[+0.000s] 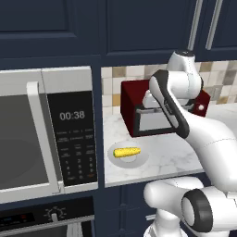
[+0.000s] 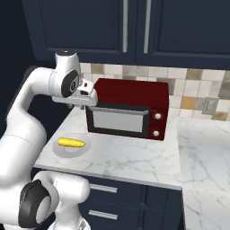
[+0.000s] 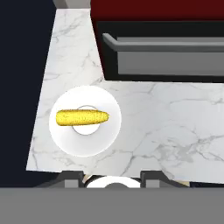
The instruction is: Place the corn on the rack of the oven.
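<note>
The corn [image 1: 127,152] [image 2: 71,143] [image 3: 82,117], a small yellow cob, lies on its side across a pale grey plate [image 1: 140,159] [image 2: 62,152] [image 3: 105,136] near the counter's front left corner. Behind it stands the red toaster oven [image 1: 132,115] [image 2: 130,96] [image 3: 166,8], its glass door [image 2: 117,120] shut, so the rack is hidden. My gripper [image 2: 86,101] [image 3: 111,177] hangs high above the counter by the oven's front left corner, pointing down. Its fingertips [image 3: 72,177] stand wide apart with nothing between them: open, well above the corn and a little to its right.
A large grey microwave [image 1: 28,134] with a keypad fills the left, beyond a dark gap beside the counter. A range panel with knobs [image 1: 53,214] sits below it. Dark blue cabinets [image 2: 134,27] hang overhead. The marble counter [image 2: 134,157] stretches right past the oven.
</note>
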Available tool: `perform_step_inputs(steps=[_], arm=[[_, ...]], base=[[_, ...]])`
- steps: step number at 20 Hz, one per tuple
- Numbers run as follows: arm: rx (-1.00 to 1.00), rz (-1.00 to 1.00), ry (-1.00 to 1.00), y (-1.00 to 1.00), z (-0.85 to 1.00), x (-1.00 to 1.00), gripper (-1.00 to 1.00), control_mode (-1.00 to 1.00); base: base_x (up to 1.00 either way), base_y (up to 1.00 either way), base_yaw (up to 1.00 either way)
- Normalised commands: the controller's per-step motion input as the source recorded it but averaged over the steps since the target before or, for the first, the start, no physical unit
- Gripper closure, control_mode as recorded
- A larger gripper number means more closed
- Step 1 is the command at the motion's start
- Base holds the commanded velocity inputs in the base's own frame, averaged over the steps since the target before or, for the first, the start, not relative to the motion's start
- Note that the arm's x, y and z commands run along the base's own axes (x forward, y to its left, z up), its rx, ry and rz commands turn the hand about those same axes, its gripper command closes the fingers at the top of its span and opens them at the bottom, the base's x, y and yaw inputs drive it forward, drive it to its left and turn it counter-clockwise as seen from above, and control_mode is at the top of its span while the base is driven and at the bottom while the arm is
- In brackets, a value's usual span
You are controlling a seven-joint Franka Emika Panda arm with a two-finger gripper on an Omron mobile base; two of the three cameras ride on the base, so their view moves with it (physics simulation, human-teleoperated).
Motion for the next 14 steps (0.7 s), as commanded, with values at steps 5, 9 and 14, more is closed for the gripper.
perform_step_inputs(steps=[5,9,14], arm=[[-0.01,0.23,0.03,0.16,-0.42,0.0,-1.0,-1.0],[-0.1,0.58,-0.04,0.01,-0.73,0.16,-1.0,-1.0],[-0.17,0.57,-0.03,0.3,-0.87,0.24,-1.0,-1.0]], base=[[0.0,0.0,0.0],[0.0,0.0,0.0],[0.0,0.0,0.0]])
